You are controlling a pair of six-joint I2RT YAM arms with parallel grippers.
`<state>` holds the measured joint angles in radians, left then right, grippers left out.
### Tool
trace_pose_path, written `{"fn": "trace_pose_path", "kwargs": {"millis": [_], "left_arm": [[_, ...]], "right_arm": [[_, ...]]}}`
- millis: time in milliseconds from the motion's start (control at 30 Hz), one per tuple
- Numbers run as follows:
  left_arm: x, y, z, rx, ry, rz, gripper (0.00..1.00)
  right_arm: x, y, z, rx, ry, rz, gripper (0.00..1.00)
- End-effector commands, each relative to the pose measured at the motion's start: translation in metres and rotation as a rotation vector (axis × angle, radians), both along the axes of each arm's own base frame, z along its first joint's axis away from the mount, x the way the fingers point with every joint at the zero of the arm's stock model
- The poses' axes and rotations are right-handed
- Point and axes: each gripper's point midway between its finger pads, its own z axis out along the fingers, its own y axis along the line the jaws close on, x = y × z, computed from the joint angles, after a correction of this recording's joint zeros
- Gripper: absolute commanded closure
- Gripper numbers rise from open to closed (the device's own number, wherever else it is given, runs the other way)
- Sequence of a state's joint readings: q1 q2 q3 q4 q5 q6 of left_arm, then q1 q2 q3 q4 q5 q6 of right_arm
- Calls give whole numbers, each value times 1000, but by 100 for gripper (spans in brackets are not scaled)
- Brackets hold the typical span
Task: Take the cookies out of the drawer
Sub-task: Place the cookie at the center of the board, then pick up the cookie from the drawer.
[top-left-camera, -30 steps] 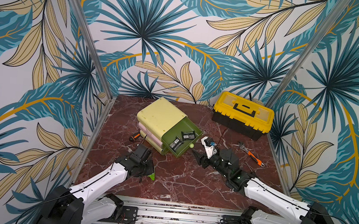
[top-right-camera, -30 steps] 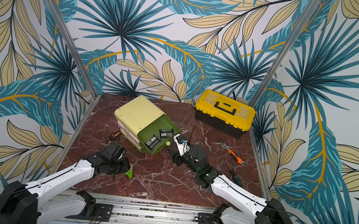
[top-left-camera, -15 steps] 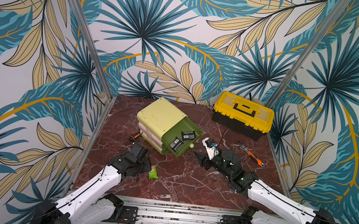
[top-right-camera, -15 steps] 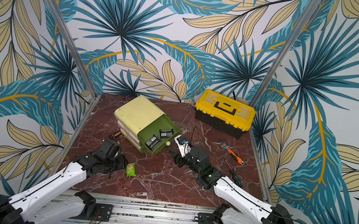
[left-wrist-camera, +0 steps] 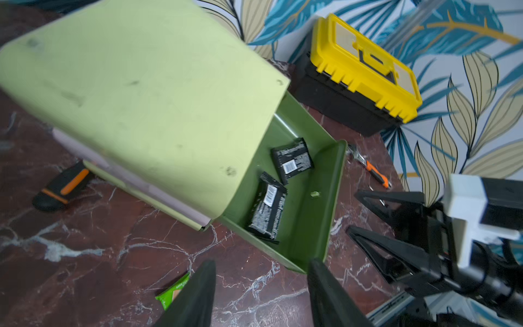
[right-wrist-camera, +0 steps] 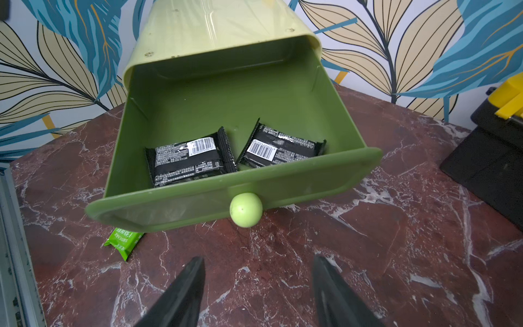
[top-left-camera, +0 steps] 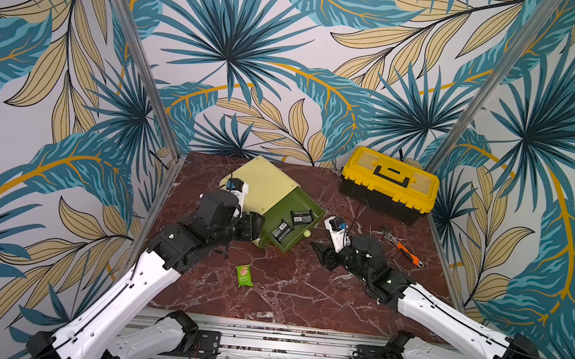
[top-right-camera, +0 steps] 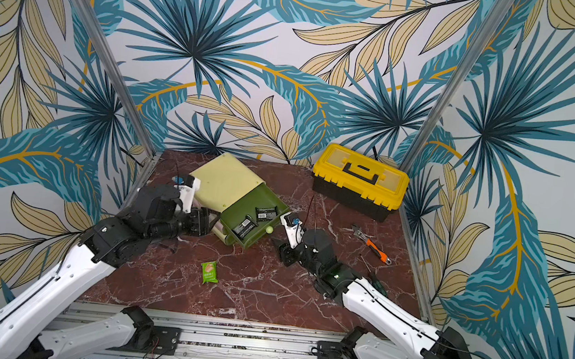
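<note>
Across both top views, my left gripper point(top-left-camera: 256, 227) has released the green cookie packet point(top-left-camera: 244, 276) and risen from low at the front of the marble table point(top-left-camera: 303, 297) to just beside the open drawer point(top-left-camera: 289, 202). The green cookie packet now lies alone on the marble, well apart from the drawer. My right gripper point(top-left-camera: 318, 252) has barely shifted and hovers near the drawer front. 2 black cookie packets point(top-left-camera: 281, 230) sit inside the drawer.

From the left wrist, my fingers point(left-wrist-camera: 198, 294) stand spread with nothing between them. Only this view shows a black-and-orange handle point(left-wrist-camera: 60, 186) beside the cabinet point(left-wrist-camera: 141, 99), hidden from above by my arm. An orange-handled wrench point(left-wrist-camera: 370, 170) and a yellow toolbox point(left-wrist-camera: 365, 70) lie beyond the drawer.

From the right wrist, those jaws gape empty too, facing the round knob point(right-wrist-camera: 245, 209). The drawer front hides the near edges of the black cookie packets and 1 end of the green cookie packet.
</note>
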<state>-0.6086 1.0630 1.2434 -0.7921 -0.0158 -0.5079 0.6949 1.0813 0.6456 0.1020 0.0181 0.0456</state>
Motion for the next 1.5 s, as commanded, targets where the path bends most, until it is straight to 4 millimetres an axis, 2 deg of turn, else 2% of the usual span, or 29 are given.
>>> {"fn": "trace_pose_path", "kwargs": {"millis": [0, 133, 267, 467, 700, 933, 1067, 1467], "left_arm": [[0, -12, 0, 190, 12, -83, 42], [9, -40, -4, 320, 39, -165, 41], [19, -62, -21, 378, 100, -215, 41], [31, -73, -40, 439, 160, -219, 41], [39, -69, -63, 519, 214, -185, 40], [40, -74, -84, 580, 291, -212, 37], [42, -81, -90, 579, 297, -241, 37], [42, -76, -112, 673, 361, -253, 37]], "right_arm": [[0, 6, -2, 48, 22, 1, 37], [0, 11, -2, 78, 19, 20, 38], [3, 18, -6, 94, 9, 34, 38], [9, 27, -16, 104, 16, 51, 40], [13, 28, -22, 102, 12, 46, 40], [13, 28, -23, 107, 15, 39, 40], [12, 26, -24, 99, 16, 38, 40], [11, 24, -24, 90, 7, 34, 40]]}}
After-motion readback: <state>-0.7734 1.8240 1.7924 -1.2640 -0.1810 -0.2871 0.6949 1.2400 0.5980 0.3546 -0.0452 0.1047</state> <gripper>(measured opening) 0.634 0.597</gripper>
